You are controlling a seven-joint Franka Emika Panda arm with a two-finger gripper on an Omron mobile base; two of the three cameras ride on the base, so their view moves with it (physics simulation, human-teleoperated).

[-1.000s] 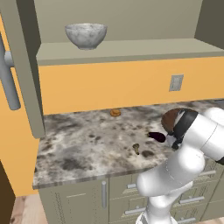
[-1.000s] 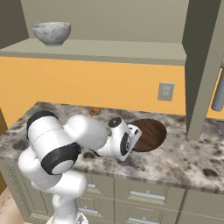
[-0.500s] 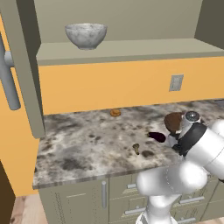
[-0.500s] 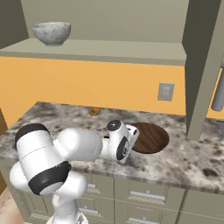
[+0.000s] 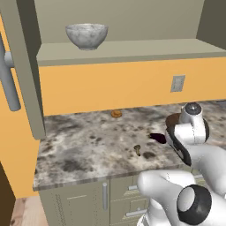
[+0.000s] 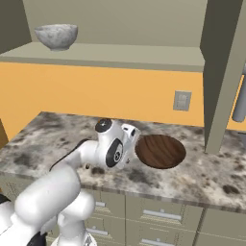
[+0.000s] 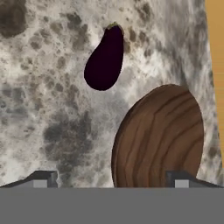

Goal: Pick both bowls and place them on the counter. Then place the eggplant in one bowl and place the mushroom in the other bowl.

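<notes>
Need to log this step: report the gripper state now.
Gripper: open, holding nothing; fingers spread above the wooden bowl on the counter.

A rendered home kitchen

A speckled marble counter over beige drawers, an open shelf carrying a marbled bowl, an orange backsplash with a wall outlet (food lies on the slab).
</notes>
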